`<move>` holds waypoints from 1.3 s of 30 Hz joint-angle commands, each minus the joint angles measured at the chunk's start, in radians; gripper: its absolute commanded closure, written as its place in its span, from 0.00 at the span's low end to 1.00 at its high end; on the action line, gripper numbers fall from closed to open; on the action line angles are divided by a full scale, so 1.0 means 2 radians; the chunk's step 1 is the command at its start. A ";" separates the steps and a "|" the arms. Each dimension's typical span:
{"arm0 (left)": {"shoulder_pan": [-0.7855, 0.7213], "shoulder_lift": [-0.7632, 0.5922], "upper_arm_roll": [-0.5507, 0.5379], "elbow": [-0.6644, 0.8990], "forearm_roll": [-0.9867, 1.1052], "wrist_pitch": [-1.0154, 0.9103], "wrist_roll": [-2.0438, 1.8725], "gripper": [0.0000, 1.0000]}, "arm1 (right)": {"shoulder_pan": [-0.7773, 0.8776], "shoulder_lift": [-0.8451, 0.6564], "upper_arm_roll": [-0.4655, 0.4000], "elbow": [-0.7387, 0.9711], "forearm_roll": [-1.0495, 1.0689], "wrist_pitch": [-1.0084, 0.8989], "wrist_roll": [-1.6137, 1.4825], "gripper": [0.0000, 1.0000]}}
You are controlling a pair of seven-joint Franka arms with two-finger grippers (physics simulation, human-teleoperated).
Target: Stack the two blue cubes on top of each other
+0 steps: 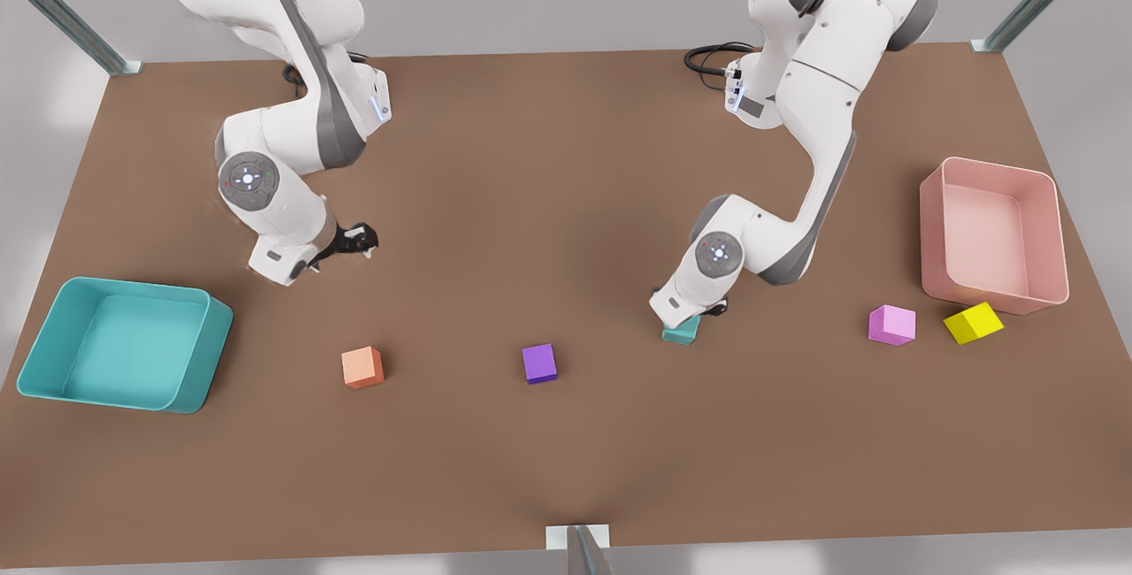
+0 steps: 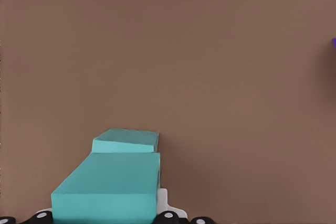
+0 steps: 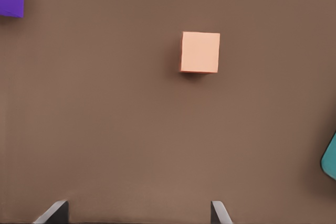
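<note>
Left jaws seemingly clasping blue cube (image 2: 107,190) above its twin (image 2: 126,141); right jaws spread, empty.

- Table (image 1: 548,203): plain matte brown.
- Two cubes (image 2: 113,184): teal, unpatterned.
- Other cubes: orange cube (image 1: 362,367), purple cube (image 1: 539,363), pink cube (image 1: 891,325), yellow cube (image 1: 973,323).
- Teal bin (image 1: 190,363); pink bin (image 1: 1048,248).
- Arms (image 1: 796,97): white with grey joints.

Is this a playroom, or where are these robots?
More likely a pretend robot test bench drawn by a computer. Two white arms stand on a plain brown table with metal frame posts at its corners, and coloured cubes such as the orange cube lie between a teal bin and a pink bin.
</note>
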 commanded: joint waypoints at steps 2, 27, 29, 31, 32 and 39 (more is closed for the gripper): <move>0.000 0.004 0.000 0.007 0.009 -0.007 -0.127 0.36 | -0.106 0.000 0.000 0.000 -0.003 0.002 -0.051 0.00; 0.006 -0.056 -0.022 0.110 0.004 -0.200 -0.139 0.00 | -0.070 -0.005 -0.095 0.006 -0.002 -0.007 -0.043 0.00; 0.023 -0.055 -0.022 0.229 -0.023 -0.345 -0.050 0.00 | -0.071 -0.005 -0.091 0.006 -0.002 -0.008 -0.041 0.00; 0.069 -0.081 -0.022 0.275 -0.051 -0.398 0.044 0.00 | -0.071 -0.005 -0.090 0.006 -0.002 -0.010 -0.041 0.00; 0.092 -0.100 -0.023 0.276 -0.062 -0.415 0.053 0.00 | -0.071 -0.005 -0.089 0.007 -0.002 -0.011 -0.041 0.00; 0.042 -0.201 0.144 0.156 -0.132 -0.360 0.181 0.00 | -0.070 -0.005 -0.088 0.007 -0.001 -0.011 -0.040 0.00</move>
